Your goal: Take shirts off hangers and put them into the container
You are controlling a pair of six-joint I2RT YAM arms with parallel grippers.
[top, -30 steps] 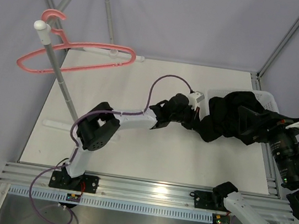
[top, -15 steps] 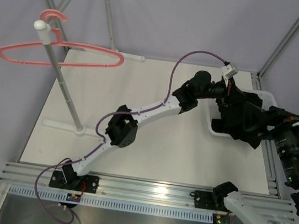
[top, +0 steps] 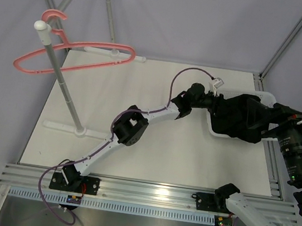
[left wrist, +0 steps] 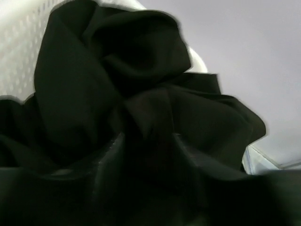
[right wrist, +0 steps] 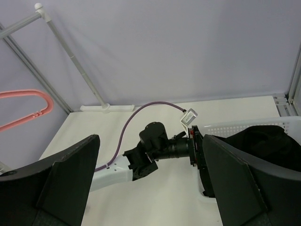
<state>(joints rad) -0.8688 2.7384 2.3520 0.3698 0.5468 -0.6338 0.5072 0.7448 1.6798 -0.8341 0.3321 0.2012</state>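
The black shirt lies bunched in the white mesh container at the table's right side, draping over its near-left rim. My left gripper is pressed into that pile. In the left wrist view its dark fingers stand apart with a fold of shirt between them, in front of the container wall. My right gripper hovers over the container's right end, open wide and holding nothing. The bare pink hanger hangs on the rack at the upper left.
The white rack pole leans from its foot on the table's left side. My left arm stretches diagonally across the table. A metal frame rail runs along the right edge beside the container.
The left gripper has parted its fingers and shifted sideways at the container's left end. The shirt has settled into the container. The hanger has swung on the rack.
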